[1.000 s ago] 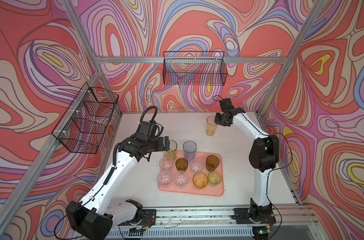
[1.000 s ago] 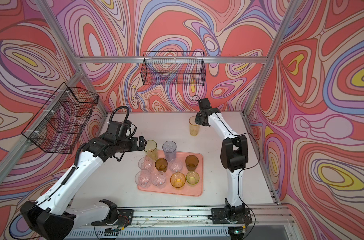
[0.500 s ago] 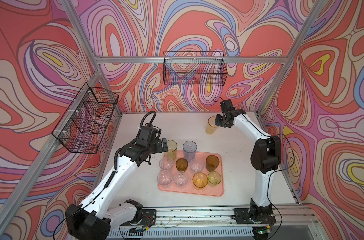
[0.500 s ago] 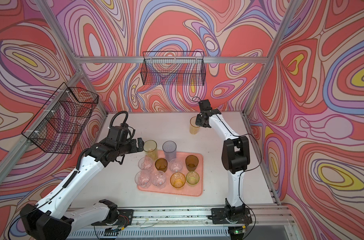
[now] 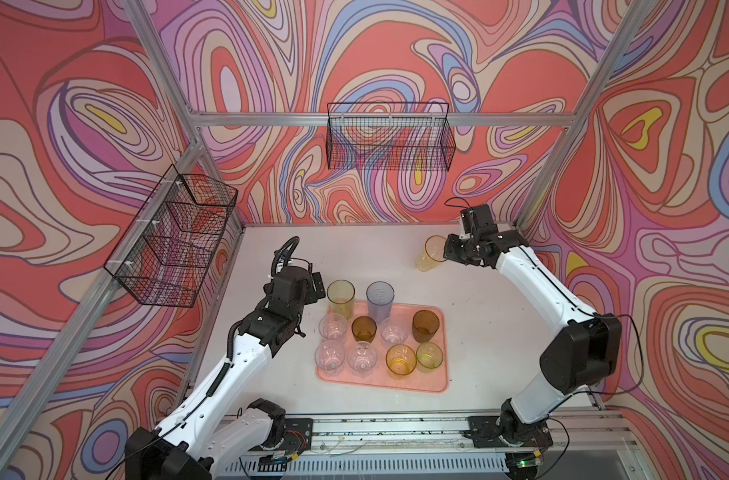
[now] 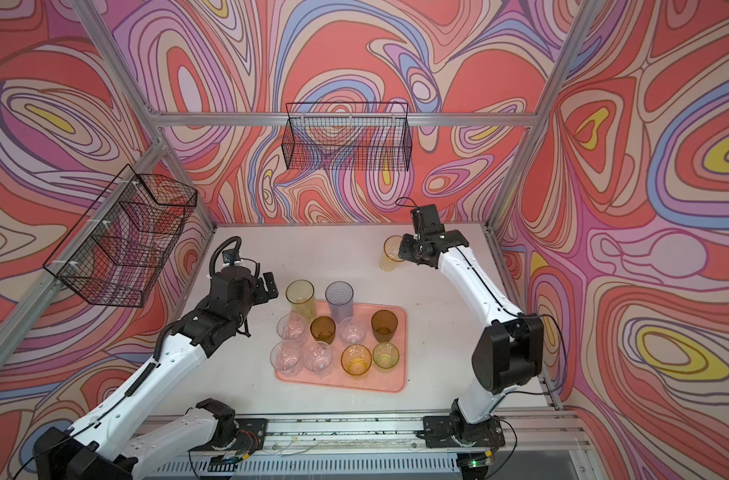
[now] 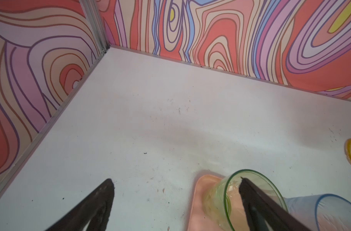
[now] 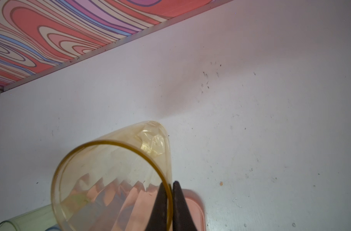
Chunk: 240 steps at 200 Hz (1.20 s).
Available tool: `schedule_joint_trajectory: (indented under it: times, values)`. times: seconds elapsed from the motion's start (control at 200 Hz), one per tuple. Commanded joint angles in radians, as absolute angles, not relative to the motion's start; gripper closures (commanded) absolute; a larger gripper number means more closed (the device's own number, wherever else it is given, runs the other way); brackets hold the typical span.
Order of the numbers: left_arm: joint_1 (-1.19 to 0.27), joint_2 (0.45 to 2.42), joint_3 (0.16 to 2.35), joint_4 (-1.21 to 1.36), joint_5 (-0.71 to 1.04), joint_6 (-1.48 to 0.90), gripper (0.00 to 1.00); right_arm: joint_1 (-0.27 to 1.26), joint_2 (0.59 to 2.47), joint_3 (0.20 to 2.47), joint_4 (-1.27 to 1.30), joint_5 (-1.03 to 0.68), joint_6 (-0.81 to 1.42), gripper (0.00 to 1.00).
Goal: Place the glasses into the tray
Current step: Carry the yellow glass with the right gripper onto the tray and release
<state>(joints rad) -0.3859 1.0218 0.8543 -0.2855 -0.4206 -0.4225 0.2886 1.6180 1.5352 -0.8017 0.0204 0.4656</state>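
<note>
OK — right gripper [image 8: 169, 183] pinches the rim of the tall orange translucent tumbler [image 5: 428, 257], left gripper [image 7: 176, 180] gapes empty — lift clear, keep upright, lower into the salmon-pink plastic tray [image 5: 379, 383].

both top views look steeply down on the whole table [image 5: 354, 257], each wrist view close above it.

The left arm [image 5: 246, 357] is pictured reaching forward, the left gripper [image 5: 317, 286] with jaws spread wide. The right arm [image 5: 537, 282] is stretched toward the far side, the right gripper [image 8: 170, 185] clamped on the rim of a glass [image 8: 110, 176].
</note>
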Motion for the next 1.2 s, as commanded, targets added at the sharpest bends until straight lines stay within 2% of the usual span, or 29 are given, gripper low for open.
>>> schedule_joint_trajectory:
  times: [0.0,0.295,1.102,1.197]
  values:
    - [-0.381,1.029,0.839,-0.215,-0.48,-0.397,0.0,0.354,1.576,1.488,-0.849,0.011,0.479,1.0]
    - [-0.381,0.989,0.776,-0.213,-0.484,-0.398,0.0,0.492,1.568,1.441,-0.946,0.07,0.519,1.0]
    - [-0.381,0.933,0.814,-0.307,-0.42,-0.426,0.0,0.545,1.636,1.419,-0.999,0.089,0.538,1.0]
    - [-0.382,0.94,0.818,-0.308,-0.422,-0.425,0.0,0.545,1.643,1.419,-0.996,0.085,0.539,0.88]
